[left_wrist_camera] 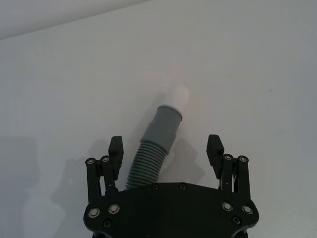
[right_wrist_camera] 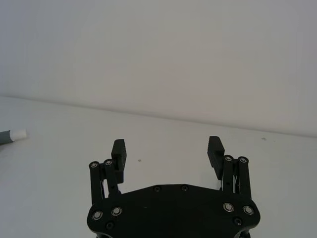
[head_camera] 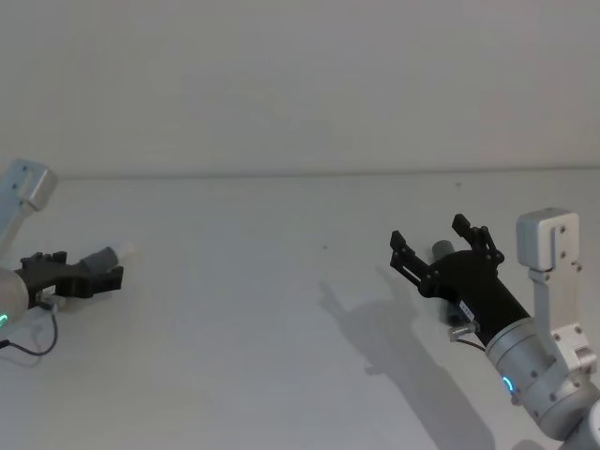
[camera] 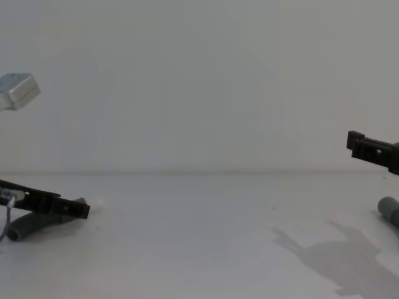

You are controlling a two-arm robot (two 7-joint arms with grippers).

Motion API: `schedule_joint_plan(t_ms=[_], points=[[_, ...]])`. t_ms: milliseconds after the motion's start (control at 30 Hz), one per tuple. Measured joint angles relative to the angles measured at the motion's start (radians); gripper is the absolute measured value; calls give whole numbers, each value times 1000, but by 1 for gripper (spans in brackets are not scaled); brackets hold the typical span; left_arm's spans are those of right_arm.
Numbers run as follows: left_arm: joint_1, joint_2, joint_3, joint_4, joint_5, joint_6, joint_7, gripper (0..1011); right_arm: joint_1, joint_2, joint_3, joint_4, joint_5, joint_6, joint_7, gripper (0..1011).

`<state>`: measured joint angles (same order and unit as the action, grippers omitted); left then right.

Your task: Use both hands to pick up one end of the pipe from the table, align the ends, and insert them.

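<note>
On the white table (head_camera: 281, 309), one pipe piece (left_wrist_camera: 147, 163) lies at the left, its grey cuff (left_wrist_camera: 167, 124) and white tip (left_wrist_camera: 181, 95) pointing away from the wrist. My left gripper (left_wrist_camera: 166, 148) is low and open, and its fingers (left_wrist_camera: 116, 148) straddle the corrugated part without touching it. The head view shows this left gripper (head_camera: 98, 277) with the cuff (head_camera: 101, 256) just past it. My right gripper (head_camera: 429, 236) hangs open above the table at the right, holding nothing. The second pipe piece (camera: 389, 210) rests on the table under it, and its grey end (head_camera: 441, 249) peeks between the fingers.
A pale wall rises behind the table's far edge (head_camera: 300, 174). The right arm casts a shadow (head_camera: 394, 337) on the table. A wide stretch of bare surface separates the two grippers.
</note>
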<state>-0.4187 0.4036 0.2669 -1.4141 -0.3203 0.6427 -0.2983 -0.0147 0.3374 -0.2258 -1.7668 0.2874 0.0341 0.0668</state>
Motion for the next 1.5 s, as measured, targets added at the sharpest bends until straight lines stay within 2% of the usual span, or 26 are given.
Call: schedule_joint_plan(t_ms=[633,1233,1367,1500], points=[[-32,49,39,20,51,-17,-53,1002,0,0,0,0,0,0,0,1001],[-32,42,39,45,55,-39,-77,1002,0,0,0,0,0,0,0,1001],[-32,42,39,47,55,-41,-79,945,0,0,0,0,0,0,0,1001],[-32,41,38,49,55,-42,-81,837,0,0,0,0,0,0,0,1001]])
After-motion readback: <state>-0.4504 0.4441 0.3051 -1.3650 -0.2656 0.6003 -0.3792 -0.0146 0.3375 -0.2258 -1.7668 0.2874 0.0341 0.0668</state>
